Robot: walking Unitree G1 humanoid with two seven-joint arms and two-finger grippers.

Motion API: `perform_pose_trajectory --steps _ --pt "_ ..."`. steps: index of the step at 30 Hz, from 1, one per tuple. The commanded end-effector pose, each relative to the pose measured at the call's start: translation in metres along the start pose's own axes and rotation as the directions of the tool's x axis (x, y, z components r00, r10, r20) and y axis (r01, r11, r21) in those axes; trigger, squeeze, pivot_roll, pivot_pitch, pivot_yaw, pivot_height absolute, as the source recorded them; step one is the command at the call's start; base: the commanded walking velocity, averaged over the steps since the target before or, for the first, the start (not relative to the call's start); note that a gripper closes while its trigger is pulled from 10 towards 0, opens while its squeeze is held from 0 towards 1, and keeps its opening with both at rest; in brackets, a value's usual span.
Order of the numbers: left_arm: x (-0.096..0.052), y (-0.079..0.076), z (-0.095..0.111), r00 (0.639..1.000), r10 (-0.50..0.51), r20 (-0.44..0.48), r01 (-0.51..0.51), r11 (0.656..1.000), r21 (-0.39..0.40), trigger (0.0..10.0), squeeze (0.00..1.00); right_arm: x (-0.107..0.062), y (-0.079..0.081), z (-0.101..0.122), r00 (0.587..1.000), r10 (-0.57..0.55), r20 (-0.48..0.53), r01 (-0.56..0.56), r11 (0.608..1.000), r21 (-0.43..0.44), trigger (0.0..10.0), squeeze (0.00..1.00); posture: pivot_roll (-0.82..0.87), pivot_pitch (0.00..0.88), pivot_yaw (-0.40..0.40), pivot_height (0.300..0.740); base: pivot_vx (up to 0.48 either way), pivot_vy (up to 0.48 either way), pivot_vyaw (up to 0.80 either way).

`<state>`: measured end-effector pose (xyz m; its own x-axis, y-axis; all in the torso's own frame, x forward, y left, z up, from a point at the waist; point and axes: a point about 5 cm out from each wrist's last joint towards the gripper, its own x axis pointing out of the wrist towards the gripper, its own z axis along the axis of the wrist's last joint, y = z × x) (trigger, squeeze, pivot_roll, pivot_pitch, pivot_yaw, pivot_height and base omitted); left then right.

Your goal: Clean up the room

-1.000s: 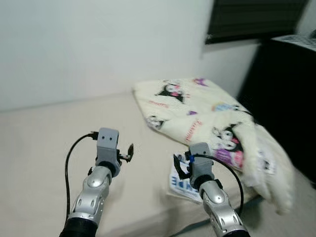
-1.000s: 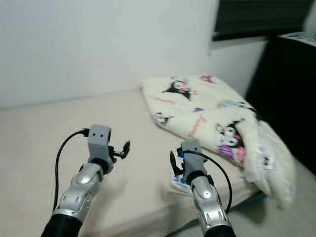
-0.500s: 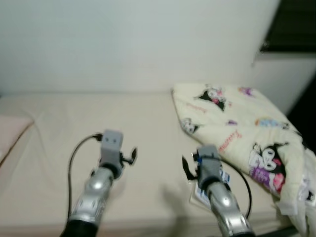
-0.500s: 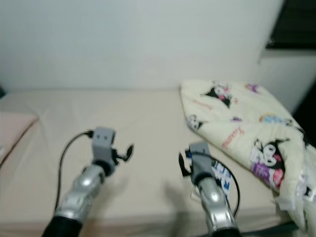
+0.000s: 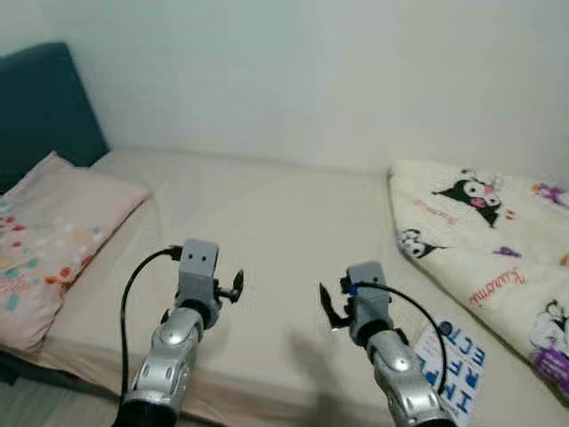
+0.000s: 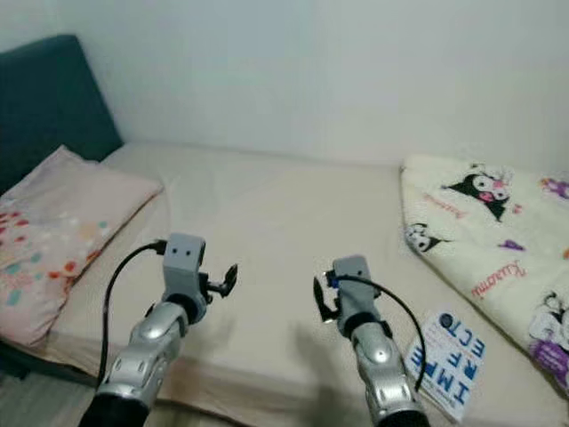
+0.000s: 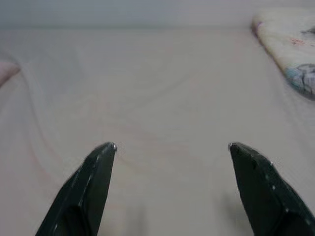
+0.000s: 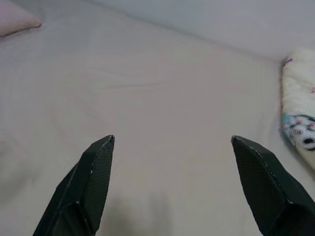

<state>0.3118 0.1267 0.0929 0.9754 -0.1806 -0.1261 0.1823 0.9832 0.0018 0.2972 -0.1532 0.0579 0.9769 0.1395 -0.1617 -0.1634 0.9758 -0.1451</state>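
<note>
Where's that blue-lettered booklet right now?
The booklet lies on the bed's near edge at the robot's right, just right of the right hand, below the cartoon blanket.

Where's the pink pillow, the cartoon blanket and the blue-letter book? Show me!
pink pillow [image 5: 53, 231], left eye view, middle of its top face
cartoon blanket [image 5: 484, 240], left eye view, cream fabric near the black character
blue-letter book [image 6: 449, 363], right eye view, cover's centre

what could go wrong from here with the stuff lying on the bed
The booklet lies near the bed's front edge, just right of the right gripper; a careless sweep might knock it to the floor. The cartoon blanket is loosely bunched, so lifting it by one corner could drag it over the booklet. Both the left gripper and the right are open and hold nothing, above bare sheet, where a low reach could snag the fabric.
</note>
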Motion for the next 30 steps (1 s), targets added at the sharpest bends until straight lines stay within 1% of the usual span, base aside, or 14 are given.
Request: perform_pose_trajectory --steps 1,2,3,8,14,18,22,30 --pt "-0.0021 0.0049 -0.0033 1.000 0.018 -0.017 -0.018 1.000 -0.011 10.0 0.00 0.0010 0.0027 0.0010 1.000 0.004 -0.003 -0.004 1.000 0.016 10.0 0.00 0.01 0.000 -0.033 0.740 0.000 0.000 0.80" --pt "-0.0017 0.0042 -0.0030 1.000 0.015 -0.017 -0.015 1.000 -0.014 10.0 0.00 0.0010 0.0015 0.0014 1.000 -0.002 -0.001 0.002 1.000 0.017 10.0 0.00 0.01 0.000 -0.032 0.740 0.000 0.000 0.80" --pt "-0.0012 0.0030 -0.0031 1.000 0.009 -0.019 -0.009 1.000 -0.012 10.0 0.00 0.0011 -0.0014 0.0015 1.000 -0.026 0.001 0.026 0.999 0.041 10.0 0.00 0.01 0.000 -0.032 0.740 0.000 0.000 0.00" --pt "-0.0007 0.0018 -0.0038 1.000 0.002 -0.026 -0.002 1.000 -0.011 10.0 0.00 0.0013 -0.0055 0.0011 0.998 -0.057 -0.005 0.057 0.996 0.074 10.0 0.00 0.00 0.000 -0.029 0.740 0.000 0.000 0.00" --pt "-0.0003 0.0035 -0.0031 1.000 0.010 -0.023 -0.010 1.000 -0.019 10.0 0.00 0.0012 -0.0064 0.0011 0.998 -0.062 -0.004 0.063 0.995 0.075 10.0 0.00 0.00 0.000 -0.027 0.740 0.000 0.000 0.00" --pt "0.0006 0.0031 -0.0013 1.000 0.000 -0.017 0.000 1.000 -0.007 10.0 0.00 0.0007 -0.0065 0.0011 0.998 -0.066 -0.005 0.066 0.995 0.078 10.0 0.00 0.00 0.000 -0.027 0.740 0.000 0.000 0.00" --pt "0.0020 0.0036 -0.0011 1.000 0.000 -0.017 0.000 1.000 -0.011 10.0 0.00 0.0000 -0.0064 0.0009 0.998 -0.067 -0.005 0.067 0.994 0.082 10.0 0.00 0.00 0.000 -0.024 0.740 0.000 0.000 0.00" --pt "0.0034 0.0039 -0.0016 1.000 -0.002 -0.023 0.001 0.999 -0.035 10.0 0.00 -0.0012 -0.0070 0.0003 0.997 -0.072 -0.006 0.073 0.993 0.090 10.0 0.00 0.00 0.000 -0.019 0.740 0.000 -0.398 0.00"
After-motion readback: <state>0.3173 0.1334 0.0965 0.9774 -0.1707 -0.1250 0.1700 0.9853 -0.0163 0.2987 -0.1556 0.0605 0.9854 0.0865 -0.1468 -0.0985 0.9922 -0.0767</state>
